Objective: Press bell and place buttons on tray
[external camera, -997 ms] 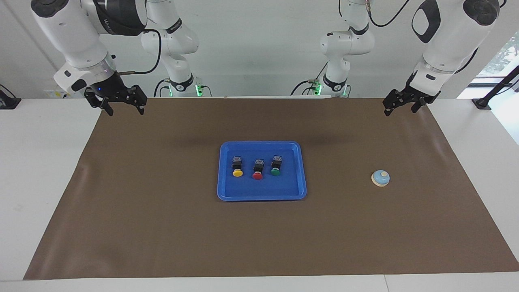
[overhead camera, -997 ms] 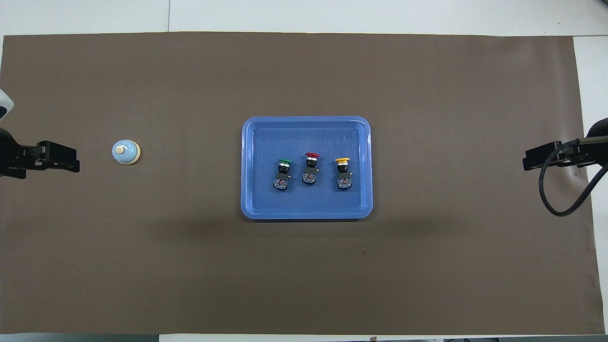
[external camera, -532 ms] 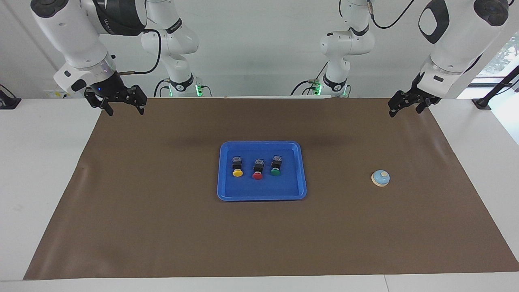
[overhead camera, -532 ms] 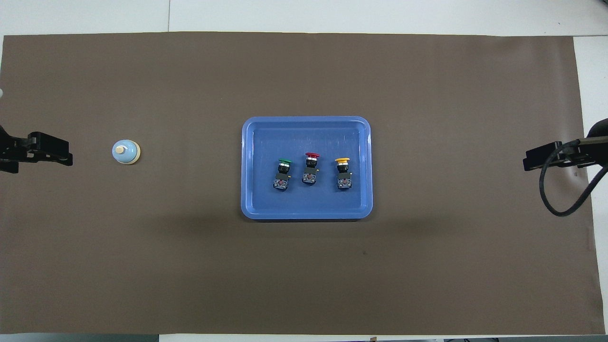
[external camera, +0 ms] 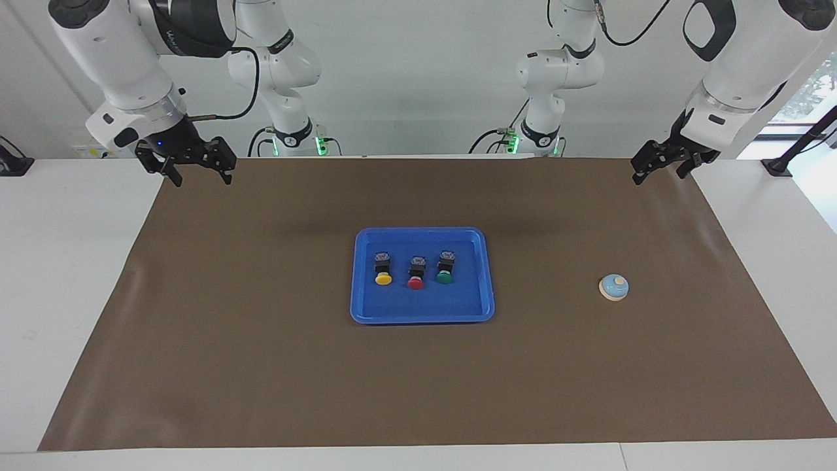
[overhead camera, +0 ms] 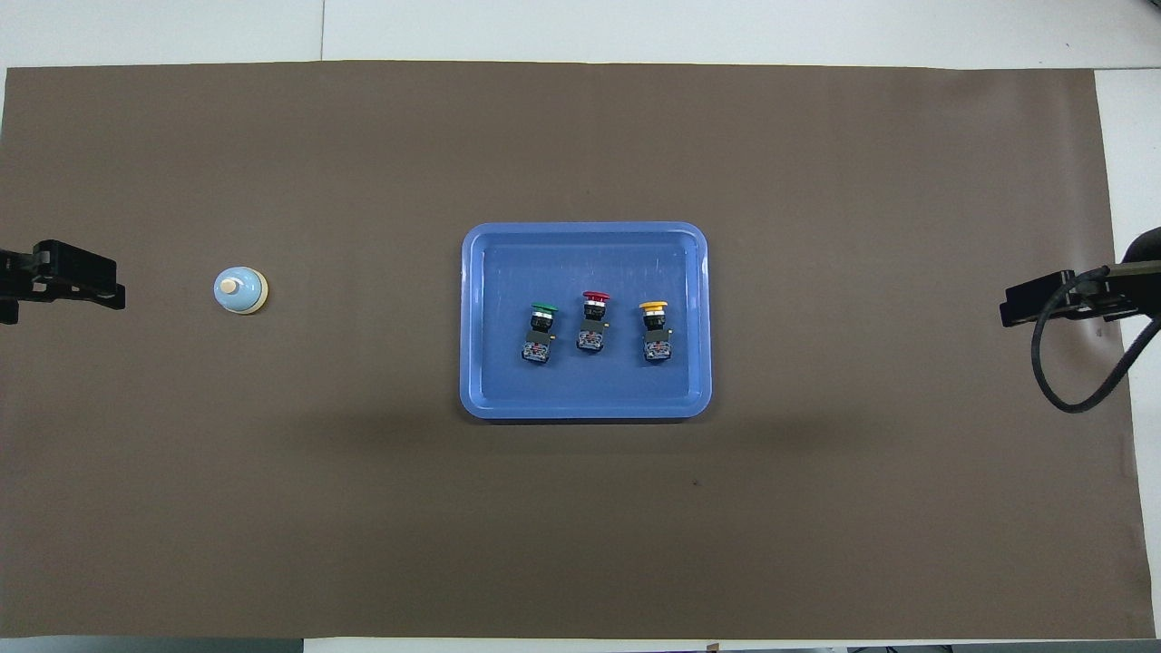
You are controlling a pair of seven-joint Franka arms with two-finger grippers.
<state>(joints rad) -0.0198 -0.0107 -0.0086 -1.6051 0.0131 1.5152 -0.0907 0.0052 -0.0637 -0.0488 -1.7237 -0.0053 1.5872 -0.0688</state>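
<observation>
The 3 buttons [external camera: 413, 269] lay in the tray [external camera: 366, 313], the bell [external camera: 614, 287] well apart. The left hand [external camera: 660, 170] and right hand [external camera: 194, 169] hung apart-fingered, empty, over the bench [external camera: 65, 275].

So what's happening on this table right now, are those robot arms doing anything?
Nothing is being handled at this moment. All three buttons, yellow, red and green, lie side by side in the blue tray at the middle of the brown mat. The small bell sits alone on the mat toward the left arm's end. The left gripper and the right gripper hang above the mat's two ends, about halfway along each edge, jaws open and holding nothing.
</observation>
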